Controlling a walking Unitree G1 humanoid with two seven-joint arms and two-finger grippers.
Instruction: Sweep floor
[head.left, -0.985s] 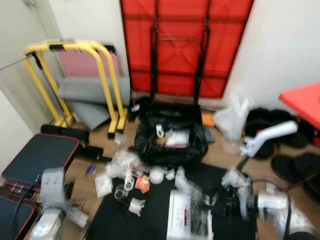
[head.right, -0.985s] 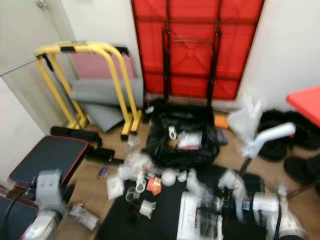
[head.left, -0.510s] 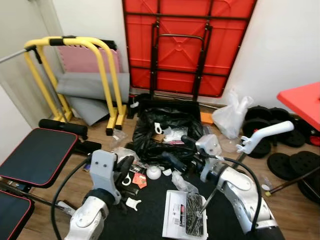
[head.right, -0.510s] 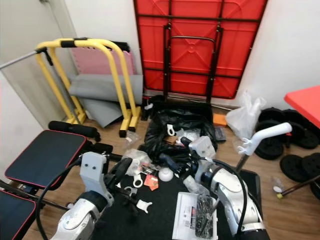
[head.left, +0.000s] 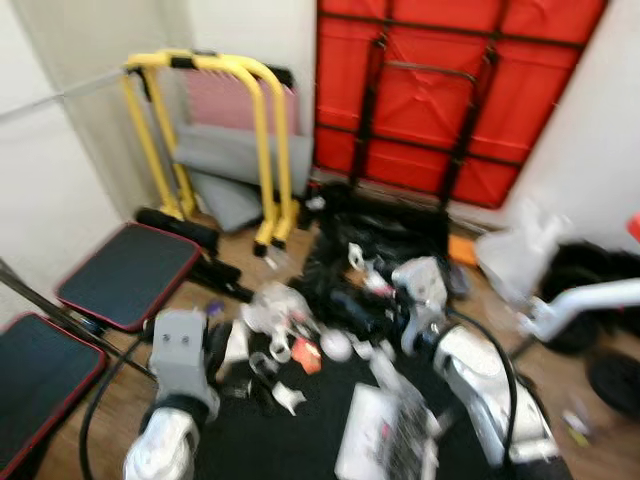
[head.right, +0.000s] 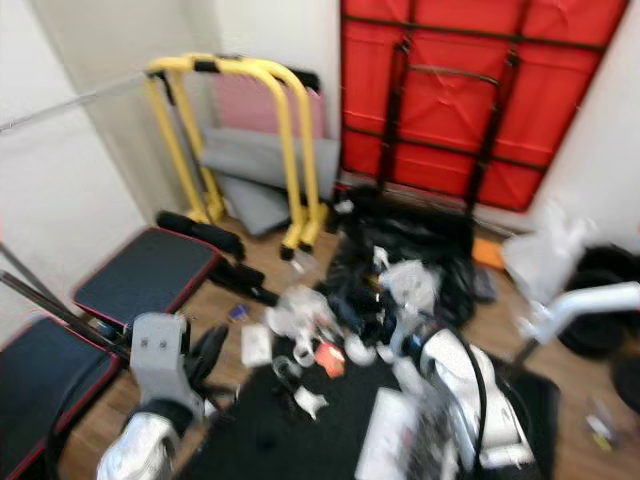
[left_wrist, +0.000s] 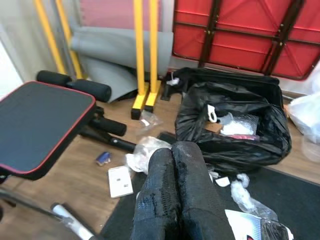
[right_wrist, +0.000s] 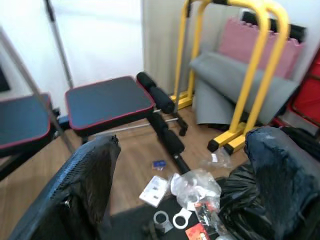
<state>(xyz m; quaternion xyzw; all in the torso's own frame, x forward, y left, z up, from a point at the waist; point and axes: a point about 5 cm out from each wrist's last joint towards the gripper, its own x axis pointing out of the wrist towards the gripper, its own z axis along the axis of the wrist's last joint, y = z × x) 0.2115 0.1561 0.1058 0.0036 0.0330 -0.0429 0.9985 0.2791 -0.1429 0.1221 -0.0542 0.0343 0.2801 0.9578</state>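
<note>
Litter (head.left: 285, 320) lies scattered where the wood floor meets a black mat (head.left: 290, 440): crumpled clear wrappers, white plastic rings, an orange scrap (head.left: 306, 355) and a white ball (head.left: 337, 346). Behind it stands an open black rubbish bag (left_wrist: 235, 125) with scraps inside. My left gripper (left_wrist: 172, 150) is shut with nothing in it and hovers low over the mat's near-left edge. My right gripper (right_wrist: 182, 140) is open with its fingers wide apart, held above the litter in front of the bag. A white curved handle (head.left: 590, 300) sticks up at the right.
Yellow parallel bars (head.left: 265, 130), a grey mat and pink foam lean at the back left. A red folded table (head.left: 450, 90) stands against the wall. Black bench pads with red edges (head.left: 130, 275) lie left. A white plastic bag (head.left: 525, 255) and dark weight plates sit right.
Both arms came further into view a second ago. Since then the camera has swung left and the picture has blurred. The right gripper stays over the litter by the bag.
</note>
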